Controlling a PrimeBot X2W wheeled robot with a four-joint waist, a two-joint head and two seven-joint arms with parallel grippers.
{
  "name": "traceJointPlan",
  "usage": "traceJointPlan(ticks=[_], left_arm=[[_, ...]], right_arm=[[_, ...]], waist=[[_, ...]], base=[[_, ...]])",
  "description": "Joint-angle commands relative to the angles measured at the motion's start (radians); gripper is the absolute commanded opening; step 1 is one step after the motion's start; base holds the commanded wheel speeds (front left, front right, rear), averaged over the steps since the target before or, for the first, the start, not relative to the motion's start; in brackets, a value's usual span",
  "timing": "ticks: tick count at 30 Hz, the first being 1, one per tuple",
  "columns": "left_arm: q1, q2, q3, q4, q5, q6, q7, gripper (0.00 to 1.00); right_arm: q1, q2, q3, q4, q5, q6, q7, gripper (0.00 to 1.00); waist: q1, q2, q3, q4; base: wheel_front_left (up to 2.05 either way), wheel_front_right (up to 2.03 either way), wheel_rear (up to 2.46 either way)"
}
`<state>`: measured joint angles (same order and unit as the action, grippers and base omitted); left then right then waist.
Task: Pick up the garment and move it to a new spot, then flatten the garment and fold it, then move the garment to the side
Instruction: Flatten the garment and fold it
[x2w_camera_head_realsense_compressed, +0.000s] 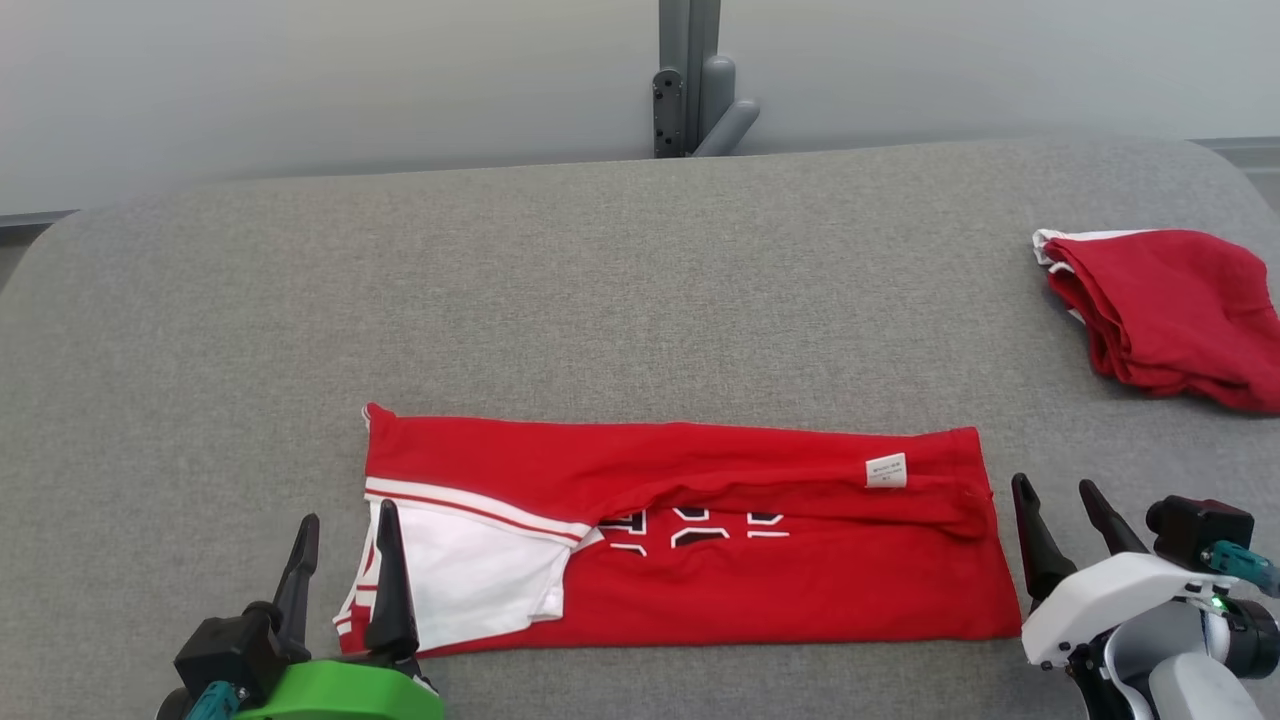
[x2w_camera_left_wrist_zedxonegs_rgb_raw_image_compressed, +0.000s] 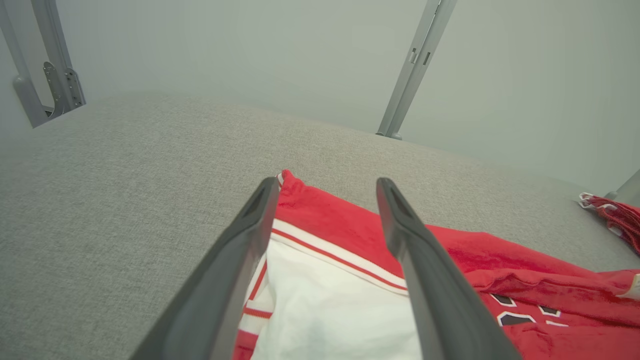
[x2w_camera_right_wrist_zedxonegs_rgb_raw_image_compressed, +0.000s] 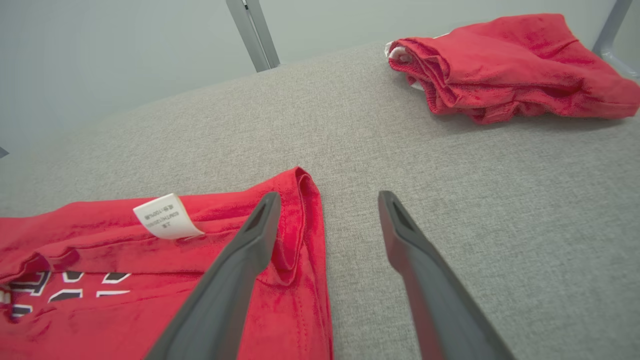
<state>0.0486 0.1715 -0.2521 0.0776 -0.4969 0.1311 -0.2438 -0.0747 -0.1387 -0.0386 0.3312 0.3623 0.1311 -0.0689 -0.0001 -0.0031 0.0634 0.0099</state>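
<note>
Folding is in hand. The red jersey (x2w_camera_head_realsense_compressed: 700, 540), already folded lengthwise, is laid on the worktop (x2w_camera_head_realsense_compressed: 600, 300) at lower centre of the head view. The left claw (x2w_camera_head_realsense_compressed: 348, 513) and right claw (x2w_camera_head_realsense_compressed: 1053, 484) are spread open, empty, at its ends. Next, an end grasp is judged necessary.

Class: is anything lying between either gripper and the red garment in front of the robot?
Nothing visible does. The left gripper hangs open over the white-trimmed end of the garment. The right gripper is open just off the other end, above bare grey table. A second red cloth lies apart at the far right.
</note>
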Motion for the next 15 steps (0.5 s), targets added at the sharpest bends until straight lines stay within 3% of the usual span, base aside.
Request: traceJointPlan(ticks=[1, 15], left_arm=[[-0.018, 0.001, 0.003, 0.005, 0.009, 0.003, -0.007, 1.00], [-0.027, -0.002, 0.014, 0.025, 0.021, -0.004, -0.017, 1.00]], right_arm=[[-0.024, -0.001, -0.003, 0.018, -0.001, -0.001, 0.014, 1.00], [-0.110, -0.017, 0.038, 0.265, 0.028, -0.001, 0.074, 1.00]], waist=[[0.0001, 0.0031, -0.006, 0.018], [0.0001, 0.0031, 0.005, 0.068]], base=[[0.00, 0.00, 0.00], [0.00, 0.00, 0.00]])
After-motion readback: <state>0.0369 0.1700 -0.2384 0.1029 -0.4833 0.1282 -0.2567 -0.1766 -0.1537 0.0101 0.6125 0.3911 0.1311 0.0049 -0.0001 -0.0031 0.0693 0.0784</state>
